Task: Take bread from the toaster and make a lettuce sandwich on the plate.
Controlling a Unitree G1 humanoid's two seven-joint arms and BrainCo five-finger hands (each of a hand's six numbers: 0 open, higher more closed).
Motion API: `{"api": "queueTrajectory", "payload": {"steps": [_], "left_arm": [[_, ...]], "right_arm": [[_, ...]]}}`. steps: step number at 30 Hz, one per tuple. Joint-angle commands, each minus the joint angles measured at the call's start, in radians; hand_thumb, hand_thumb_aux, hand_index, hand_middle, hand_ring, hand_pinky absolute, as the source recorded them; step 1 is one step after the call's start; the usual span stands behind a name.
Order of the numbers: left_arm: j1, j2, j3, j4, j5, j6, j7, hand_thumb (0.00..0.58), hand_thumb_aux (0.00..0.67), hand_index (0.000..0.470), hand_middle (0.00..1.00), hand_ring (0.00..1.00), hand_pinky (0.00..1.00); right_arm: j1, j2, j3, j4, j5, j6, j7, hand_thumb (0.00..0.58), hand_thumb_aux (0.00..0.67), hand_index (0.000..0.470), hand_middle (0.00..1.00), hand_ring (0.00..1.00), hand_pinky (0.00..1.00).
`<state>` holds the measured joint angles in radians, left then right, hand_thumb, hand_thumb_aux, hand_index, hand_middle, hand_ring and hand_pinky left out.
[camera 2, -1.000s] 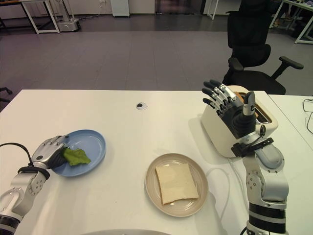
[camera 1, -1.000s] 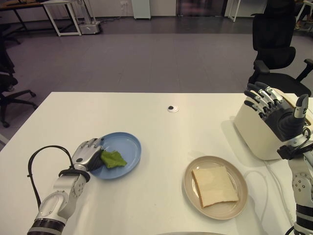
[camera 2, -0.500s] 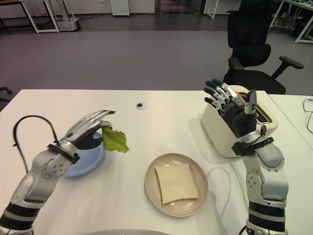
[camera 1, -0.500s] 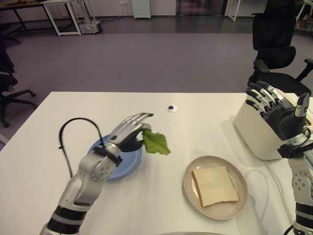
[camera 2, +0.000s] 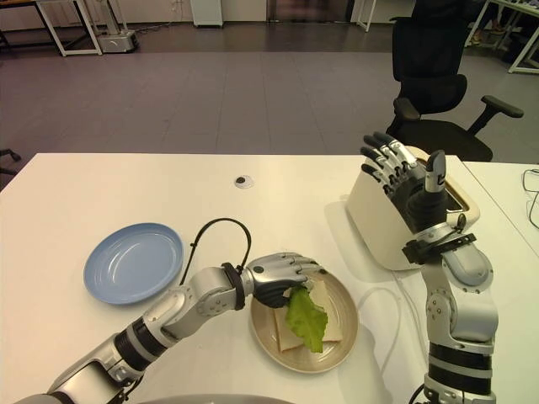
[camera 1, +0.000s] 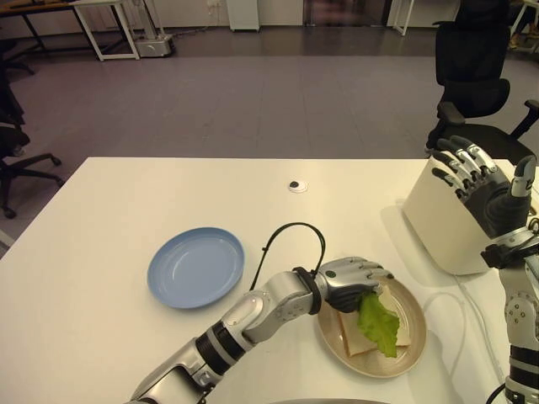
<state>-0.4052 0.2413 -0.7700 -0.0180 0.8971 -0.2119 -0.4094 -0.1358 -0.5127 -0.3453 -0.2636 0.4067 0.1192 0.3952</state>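
My left hand point(camera 1: 348, 284) is over the beige plate point(camera 1: 332, 342), shut on a green lettuce leaf point(camera 1: 378, 324) that hangs down onto the white bread slice point(camera 1: 352, 339) lying there. The same leaf point(camera 2: 306, 316) covers much of the slice point(camera 2: 282, 337) in the right eye view. The cream toaster point(camera 2: 379, 219) stands at the right of the table, with a slice edge showing in its slot point(camera 2: 455, 196). My right hand point(camera 2: 410, 187) is raised in front of the toaster, open, holding nothing.
A blue plate point(camera 1: 195, 267) lies bare on the left of the white table. A small round black-and-white fitting point(camera 1: 296, 186) sits in the tabletop farther back. A white cable point(camera 1: 466, 313) runs from the toaster along the right edge. A black office chair point(camera 1: 470, 71) stands beyond.
My left hand lifted the lettuce off the blue plate and carried it right, over the bread on the beige plate. My right hand drifted slightly right, still open by the toaster.
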Motion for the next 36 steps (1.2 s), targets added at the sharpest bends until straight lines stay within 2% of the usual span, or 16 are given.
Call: {"api": "queueTrajectory", "payload": {"steps": [1, 2, 3, 4, 10, 18, 21, 24, 25, 26, 27, 29, 32, 34, 36], "left_arm": [[-0.040, 0.015, -0.002, 0.035, 0.081, -0.012, 0.051, 0.531, 0.476, 0.334, 0.00, 0.00, 0.00], [-0.042, 0.014, 0.000, 0.035, 0.088, -0.015, 0.059, 0.509, 0.436, 0.306, 0.00, 0.00, 0.00], [-0.045, 0.011, -0.001, 0.038, 0.097, -0.018, 0.075, 0.164, 0.102, 0.072, 0.00, 0.00, 0.00], [-0.049, 0.007, -0.002, 0.043, 0.105, -0.020, 0.090, 0.000, 0.000, 0.000, 0.00, 0.00, 0.00], [-0.038, -0.005, 0.014, 0.008, 0.060, -0.029, 0.068, 0.000, 0.000, 0.000, 0.00, 0.00, 0.00], [-0.058, 0.021, 0.100, -0.023, 0.017, -0.017, 0.050, 0.000, 0.000, 0.000, 0.00, 0.00, 0.00], [-0.030, 0.004, 0.169, -0.058, -0.087, 0.007, 0.036, 0.000, 0.000, 0.000, 0.00, 0.00, 0.00], [0.009, -0.017, 0.302, -0.122, -0.255, 0.060, 0.044, 0.000, 0.000, 0.000, 0.00, 0.00, 0.00], [0.023, -0.025, 0.352, -0.135, -0.317, 0.076, 0.052, 0.000, 0.000, 0.000, 0.00, 0.00, 0.00], [0.044, -0.037, 0.408, -0.150, -0.385, 0.091, 0.067, 0.000, 0.000, 0.000, 0.00, 0.00, 0.00], [0.068, -0.051, 0.460, -0.167, -0.453, 0.105, 0.081, 0.000, 0.000, 0.000, 0.00, 0.00, 0.00], [0.133, -0.056, 0.546, -0.201, -0.566, 0.115, 0.098, 0.000, 0.000, 0.000, 0.00, 0.00, 0.00], [0.222, -0.027, 0.610, -0.215, -0.625, 0.104, 0.116, 0.000, 0.000, 0.000, 0.00, 0.00, 0.00], [0.250, -0.018, 0.625, -0.221, -0.637, 0.100, 0.126, 0.000, 0.000, 0.000, 0.00, 0.00, 0.00], [0.257, -0.017, 0.625, -0.220, -0.631, 0.095, 0.136, 0.000, 0.000, 0.000, 0.00, 0.00, 0.00]], "right_arm": [[-0.025, -0.013, -0.017, -0.034, -0.056, -0.007, -0.049, 0.000, 0.000, 0.000, 0.00, 0.00, 0.00], [-0.025, -0.013, -0.018, -0.038, -0.064, -0.006, -0.056, 0.000, 0.000, 0.000, 0.00, 0.00, 0.00], [-0.024, -0.015, -0.011, -0.037, -0.089, -0.011, -0.068, 0.000, 0.000, 0.000, 0.00, 0.00, 0.00], [-0.023, -0.014, -0.007, -0.036, -0.101, -0.012, -0.074, 0.000, 0.000, 0.000, 0.00, 0.00, 0.00], [-0.043, -0.067, -0.026, 0.035, -0.244, -0.035, -0.131, 0.000, 0.000, 0.000, 0.00, 0.00, 0.00], [-0.056, -0.280, -0.031, 0.287, -0.703, -0.239, -0.388, 0.000, 0.000, 0.000, 0.00, 0.00, 0.00], [-0.051, -0.325, 0.011, 0.370, -0.822, -0.264, -0.445, 0.000, 0.000, 0.000, 0.00, 0.00, 0.00], [-0.041, -0.323, 0.091, 0.431, -0.873, -0.267, -0.427, 0.000, 0.000, 0.000, 0.00, 0.00, 0.00], [-0.036, -0.315, 0.122, 0.444, -0.890, -0.263, -0.422, 0.209, 0.134, 0.094, 0.00, 0.00, 0.00], [-0.039, -0.302, 0.153, 0.474, -0.906, -0.262, -0.423, 0.346, 0.244, 0.171, 0.00, 0.00, 0.00], [-0.042, -0.292, 0.178, 0.514, -0.918, -0.261, -0.430, 0.438, 0.339, 0.238, 0.00, 0.00, 0.00], [-0.048, -0.290, 0.206, 0.589, -0.933, -0.253, -0.445, 0.476, 0.386, 0.271, 0.00, 0.00, 0.00], [-0.050, -0.298, 0.223, 0.630, -0.937, -0.250, -0.462, 0.538, 0.489, 0.343, 0.00, 0.00, 0.00], [-0.051, -0.294, 0.232, 0.611, -0.924, -0.259, -0.456, 0.580, 0.670, 0.470, 0.00, 0.00, 0.00], [-0.052, -0.283, 0.229, 0.553, -0.902, -0.262, -0.445, 0.580, 0.670, 0.470, 0.00, 0.00, 0.00]]}}
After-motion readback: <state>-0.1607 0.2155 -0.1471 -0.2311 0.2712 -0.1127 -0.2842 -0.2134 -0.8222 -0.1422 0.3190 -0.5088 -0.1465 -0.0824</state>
